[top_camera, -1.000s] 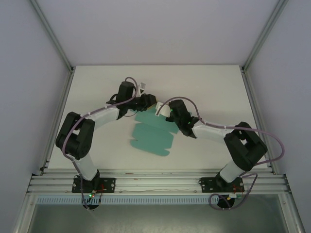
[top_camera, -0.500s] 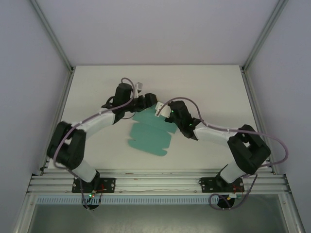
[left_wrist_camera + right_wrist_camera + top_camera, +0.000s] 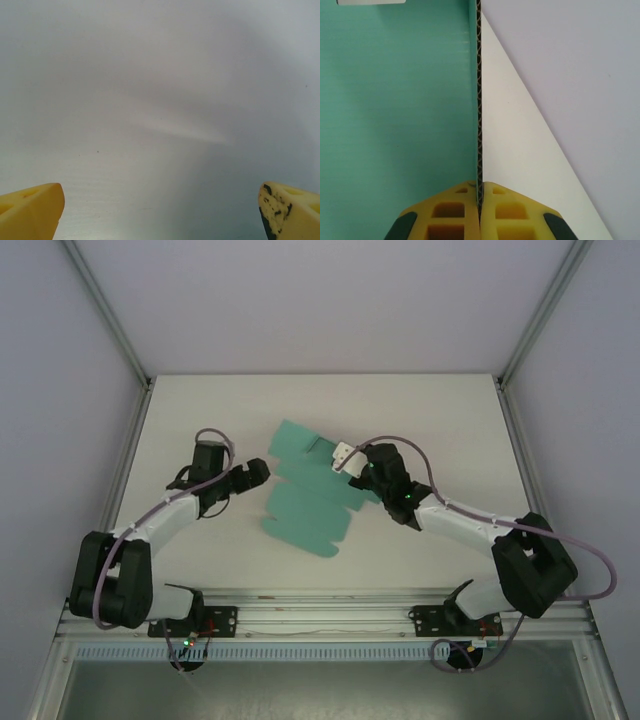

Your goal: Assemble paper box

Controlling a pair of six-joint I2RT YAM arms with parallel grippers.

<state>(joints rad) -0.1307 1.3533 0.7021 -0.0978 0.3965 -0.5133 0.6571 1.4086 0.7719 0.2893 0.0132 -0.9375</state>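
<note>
The paper box [image 3: 305, 502] is a partly folded teal-green die-cut sheet, not yet folded into a box; it lies in the middle of the white table [image 3: 430, 420] with its far side held up, running on a slant from a far corner down to a rounded near edge, with flaps and notches along its sides. In the top view the right arm reaches in from the right, and the right tool [image 3: 350, 464] meets the sheet at its far right side. The right wrist view settles the grip: the right tool [image 3: 480, 192] is clenched on the card, whose corrugated edge runs straight up between the two yellow fingers [image 3: 447, 210] (the pads press against it on both sides); the teal face of the paper box [image 3: 395, 110] spreads to the left of that edge, and pale table and lilac wall lie to the right.

The left arm bends in from the left side; the left tool [image 3: 260, 472] points toward the sheet and sits just beside its left edge, though from above I cannot tell whether it touches. In the left wrist view the left tool [image 3: 160, 210] is released; its yellow fingertips [image 3: 30, 210] stand at opposite lower corners, well apart, with only a blurred pale surface between them and no card in the gap.
</note>
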